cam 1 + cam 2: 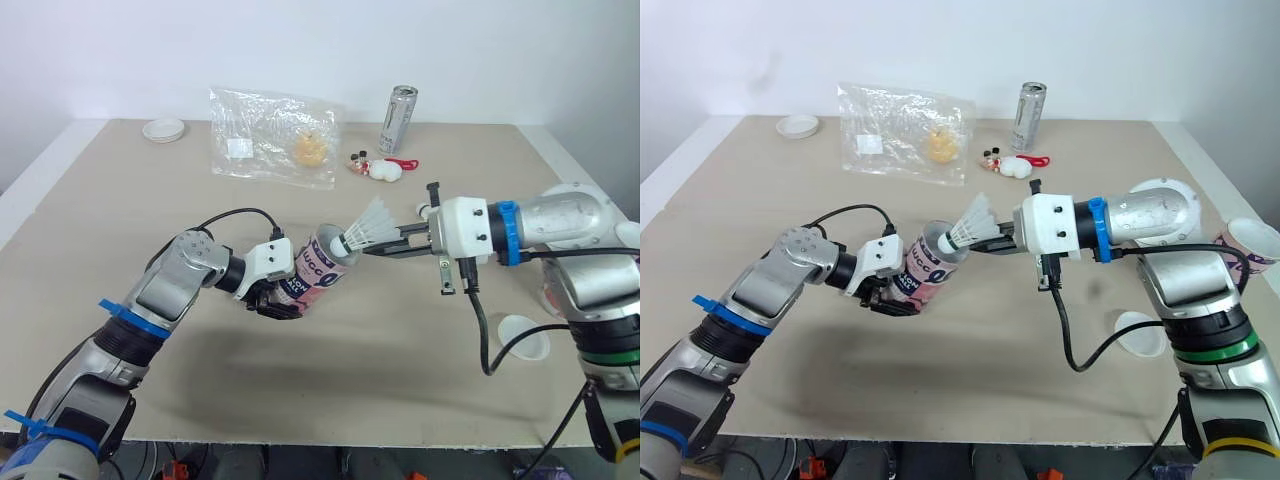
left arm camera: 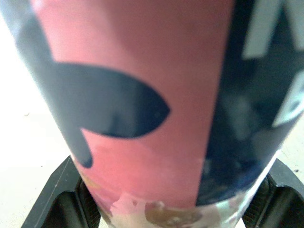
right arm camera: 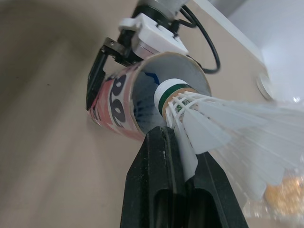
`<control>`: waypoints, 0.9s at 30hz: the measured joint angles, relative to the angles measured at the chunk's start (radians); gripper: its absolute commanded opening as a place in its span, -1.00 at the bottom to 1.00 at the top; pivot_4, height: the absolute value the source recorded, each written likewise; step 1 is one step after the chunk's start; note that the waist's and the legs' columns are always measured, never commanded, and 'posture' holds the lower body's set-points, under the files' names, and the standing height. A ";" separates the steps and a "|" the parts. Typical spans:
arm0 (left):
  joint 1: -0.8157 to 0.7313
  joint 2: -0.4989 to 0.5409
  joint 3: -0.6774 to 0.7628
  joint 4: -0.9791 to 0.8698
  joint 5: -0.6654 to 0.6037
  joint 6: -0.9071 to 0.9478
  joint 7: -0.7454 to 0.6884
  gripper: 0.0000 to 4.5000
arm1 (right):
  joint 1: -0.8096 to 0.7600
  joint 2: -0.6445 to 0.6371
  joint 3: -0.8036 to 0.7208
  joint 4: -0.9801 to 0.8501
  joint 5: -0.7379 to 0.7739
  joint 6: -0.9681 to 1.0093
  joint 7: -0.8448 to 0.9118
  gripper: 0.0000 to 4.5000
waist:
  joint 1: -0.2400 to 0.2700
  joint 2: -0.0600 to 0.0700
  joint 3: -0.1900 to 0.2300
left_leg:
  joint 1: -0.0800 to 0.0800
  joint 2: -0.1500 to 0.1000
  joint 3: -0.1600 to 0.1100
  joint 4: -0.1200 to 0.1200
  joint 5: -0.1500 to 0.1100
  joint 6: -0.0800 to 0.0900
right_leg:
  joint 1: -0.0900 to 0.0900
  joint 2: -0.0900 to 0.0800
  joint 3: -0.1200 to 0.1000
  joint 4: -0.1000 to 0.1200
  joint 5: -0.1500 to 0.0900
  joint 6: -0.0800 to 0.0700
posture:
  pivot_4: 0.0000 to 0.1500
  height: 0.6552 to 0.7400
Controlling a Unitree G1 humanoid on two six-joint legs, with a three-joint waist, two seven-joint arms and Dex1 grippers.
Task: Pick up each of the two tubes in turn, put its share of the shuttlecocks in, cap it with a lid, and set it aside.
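My left gripper [image 1: 274,298] is shut on a pink and navy tube [image 1: 318,270], held tilted above the table with its open mouth toward the right. Its black fingers [image 2: 57,190] clamp the tube's sides in the left wrist view. My right gripper [image 1: 374,247] is shut on the feather skirt of a white shuttlecock [image 1: 368,228]. The shuttlecock's green-banded cork [image 3: 172,93] sits right at the tube's mouth [image 3: 142,90]. A second pink tube [image 1: 1252,241] stands at the far right, behind my right arm.
A white lid [image 1: 523,338] lies on the table near the right front, another white lid [image 1: 163,129] at the back left. A clear plastic bag [image 1: 272,135], a metal can [image 1: 398,120] and a small toy [image 1: 380,168] lie along the back.
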 measured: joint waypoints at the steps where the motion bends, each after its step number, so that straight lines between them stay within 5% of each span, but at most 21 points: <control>1: 0.003 0.000 0.000 -0.006 0.000 0.000 0.004 0.37 | -0.013 0.016 0.007 0.015 0.000 0.000 0.008 -0.84 | 0.000 0.000 0.000 | 0.000 0.000 0.000 0.000 0.000 0.000 | 0.000 0.000 0.000 0.000 0.000 0.000 | 1.00 1.00; 3: 0.005 -0.001 0.000 -0.009 -0.001 0.001 0.007 0.37 | -0.029 0.033 0.010 0.019 0.000 0.000 0.013 -0.58 | 0.000 0.000 0.000 | 0.000 0.000 0.000 0.000 0.000 0.000 | 0.000 0.000 0.000 0.000 0.000 0.000 | 1.00 1.00; 10: 0.008 0.003 -0.001 -0.015 -0.001 0.002 0.012 0.37 | -0.055 0.051 0.002 0.043 0.005 0.012 0.029 0.91 | 0.000 0.000 0.000 | 0.000 0.000 -0.001 0.000 0.000 0.000 | 0.000 0.001 0.000 0.001 0.000 -0.001 | 1.00 1.00; 18: 0.009 0.005 -0.002 -0.015 -0.002 0.001 0.010 0.37 | 0.021 0.084 -0.249 0.073 0.199 0.436 -0.275 0.97 | 0.003 -0.001 0.000 | 0.000 0.000 -0.001 0.000 0.000 0.000 | 0.000 0.001 -0.001 0.001 0.003 -0.006 | 1.00 1.00; 23: 0.008 0.008 -0.001 -0.014 -0.002 0.000 0.006 0.37 | 0.207 0.204 -0.380 0.134 0.123 0.507 -0.650 0.97 | 0.001 0.000 0.000 | 0.000 0.001 -0.002 -0.001 0.000 0.000 | -0.001 0.002 -0.001 0.002 0.002 -0.006 | 1.00 1.00; 27: 0.005 0.010 -0.001 -0.005 -0.002 -0.002 0.002 0.37 | 0.254 0.258 -0.399 0.131 0.090 0.538 -0.790 0.97 | -0.003 0.000 0.000 | 0.000 0.001 -0.001 -0.001 0.000 0.000 | -0.001 0.002 0.000 0.002 0.002 -0.006 | 1.00 1.00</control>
